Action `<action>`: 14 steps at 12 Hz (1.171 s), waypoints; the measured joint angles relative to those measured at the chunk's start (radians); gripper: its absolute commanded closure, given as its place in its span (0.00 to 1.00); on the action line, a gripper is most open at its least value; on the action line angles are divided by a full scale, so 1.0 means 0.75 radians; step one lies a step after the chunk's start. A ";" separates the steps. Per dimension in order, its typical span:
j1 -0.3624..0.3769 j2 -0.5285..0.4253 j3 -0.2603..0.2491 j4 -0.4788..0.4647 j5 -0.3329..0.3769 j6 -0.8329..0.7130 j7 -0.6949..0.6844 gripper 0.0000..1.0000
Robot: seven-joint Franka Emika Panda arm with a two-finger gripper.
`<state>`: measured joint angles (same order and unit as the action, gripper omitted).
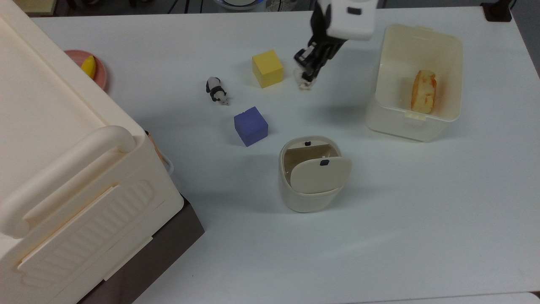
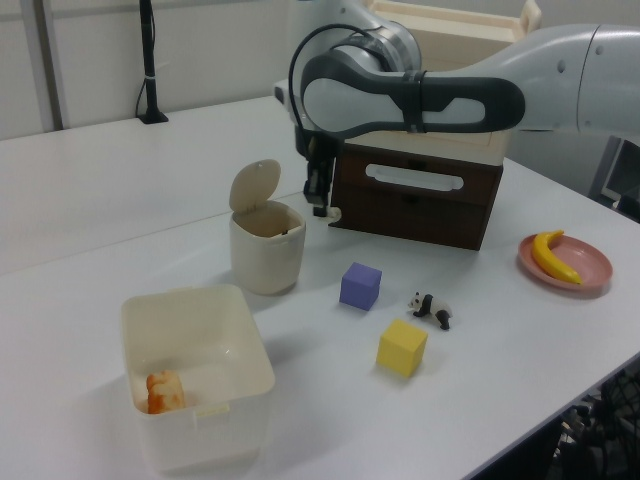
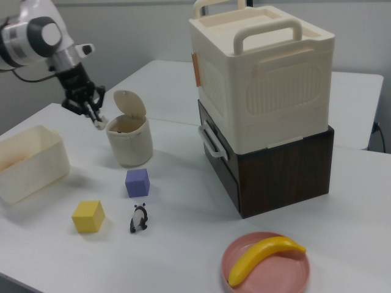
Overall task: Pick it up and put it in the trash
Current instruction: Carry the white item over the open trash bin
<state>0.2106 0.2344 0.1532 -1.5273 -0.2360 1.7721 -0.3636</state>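
- The gripper (image 1: 307, 71) hangs in the air above the table (image 1: 422, 202), its fingers pinching the small off-white tissue wad (image 1: 303, 83).
- In the left view the tissue wad (image 2: 334, 213) sits higher than the trash bin (image 2: 266, 249) and to its right, clear of the rim.
- The bin's flap lid (image 3: 129, 102) stands tilted open.
- The purple cube (image 1: 250, 126), yellow cube (image 1: 267, 68) and panda figurine (image 1: 217, 90) rest on the table.

You have 2 cubes on the table: 1 yellow cube (image 1: 267, 68) and 1 purple cube (image 1: 250, 126). You also see 1 panda figurine (image 1: 217, 90), 1 banana (image 3: 264, 257) on 1 pink plate (image 3: 235, 253), 1 flap-lid bin (image 1: 310, 196), 1 open tub (image 1: 384, 114) and 1 tissue wad (image 1: 303, 83).
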 measured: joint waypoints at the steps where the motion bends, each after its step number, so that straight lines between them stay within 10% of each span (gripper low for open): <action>1: -0.049 0.020 -0.002 0.000 0.000 0.076 0.000 1.00; 11: -0.100 0.244 0.001 0.114 0.000 0.580 -0.024 0.88; 12: -0.100 0.252 0.002 0.114 0.000 0.589 -0.024 0.73; 13: -0.100 0.259 0.004 0.114 0.000 0.590 -0.024 0.01; 14: -0.099 0.263 0.006 0.114 0.000 0.591 -0.025 0.00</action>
<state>0.1361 0.4318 0.1578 -1.4416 -0.2361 2.2150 -0.3821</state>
